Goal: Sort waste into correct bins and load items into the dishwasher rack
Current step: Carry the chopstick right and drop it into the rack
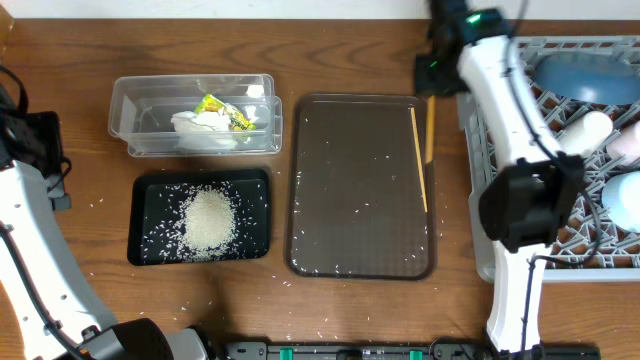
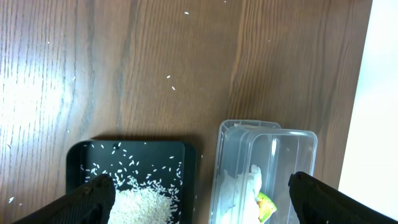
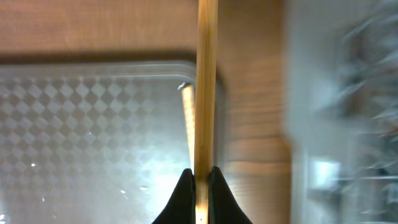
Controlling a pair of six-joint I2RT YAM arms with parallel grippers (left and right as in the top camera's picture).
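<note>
My right gripper (image 3: 200, 186) is shut on a thin wooden chopstick (image 3: 205, 93) and holds it above the right rim of the brown serving tray (image 1: 350, 200), beside the grey dishwasher rack (image 1: 480, 170). Another chopstick (image 1: 419, 160) lies on that tray. In the rack sit a large blue bowl (image 1: 585, 75), a white cup (image 1: 585, 128) and a small light-blue bowl (image 1: 625, 195). The clear tub (image 1: 125, 100) holds the tissue (image 1: 205, 125) and the wrapper (image 1: 228, 112). A heap of rice (image 1: 208, 220) lies in the black tray (image 1: 255, 200). My left gripper (image 2: 199, 205) hangs open, high up, to the left of both bins.
Stray rice grains dot the brown tray and the wooden table around the black tray (image 2: 81, 155). The clear tub (image 2: 298, 143) lies close to the table's far edge. The right arm (image 1: 520, 200) reaches over the rack's left side.
</note>
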